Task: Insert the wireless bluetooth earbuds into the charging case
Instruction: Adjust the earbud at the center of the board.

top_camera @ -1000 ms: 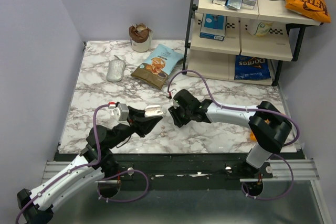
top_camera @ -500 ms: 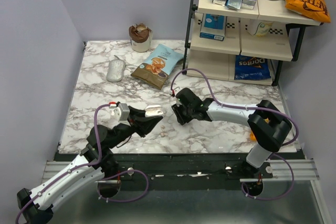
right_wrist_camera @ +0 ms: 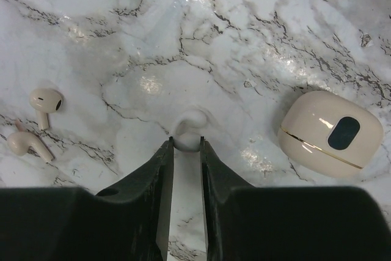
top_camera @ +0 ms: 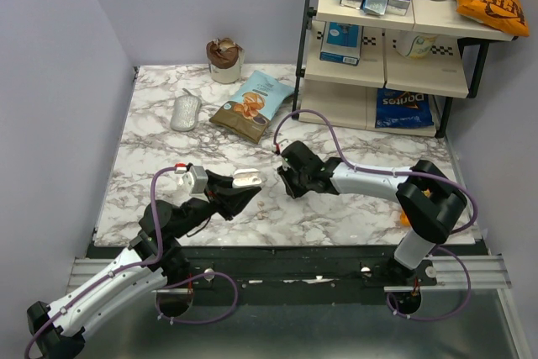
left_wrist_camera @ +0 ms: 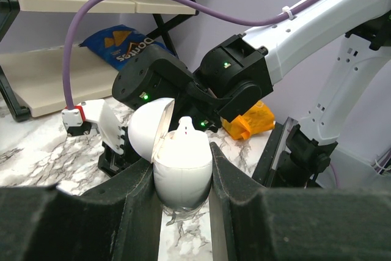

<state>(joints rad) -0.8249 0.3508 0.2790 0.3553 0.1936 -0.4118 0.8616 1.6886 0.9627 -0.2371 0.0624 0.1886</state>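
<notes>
1. White pebble-shaped plastic charging case point(left_wrist_camera: 182, 164): upright, lid point(left_wrist_camera: 148, 129) swung open to one side. It's wedged btwn the fingers of the left pincer point(left_wrist_camera: 181, 178), which is clamped on its lower half. In the top view it's held over the grey-veined white marble worktop point(top_camera: 151, 166), close to the near edge, approx mid-width.
2. Tiny white plastic earbud in the case point(left_wrist_camera: 186, 126): seated in the open body, rounded tip poking up past the rim.
3. Second tiny whitish rounded earbud point(right_wrist_camera: 188, 132): right at the tips of the right pincer point(right_wrist_camera: 187, 146). The fingers are drawn nearly together w/ a tip against each side, so it's pinched. Can't tell if it's off the surface.
4. Right pincer points down at the worktop, near the held case but apart from it, on the side twd the right edge.
5. Wrist view, one side of the pinched bud: two cream stemmed earbuds point(right_wrist_camera: 46, 100) point(right_wrist_camera: 25, 143) lie loose on the marble, close together.
6. Other side: cream glossy oval case w/ dark oval window point(right_wrist_camera: 330, 134), lid shut, flat on the worktop, apart from the pincer.
</notes>
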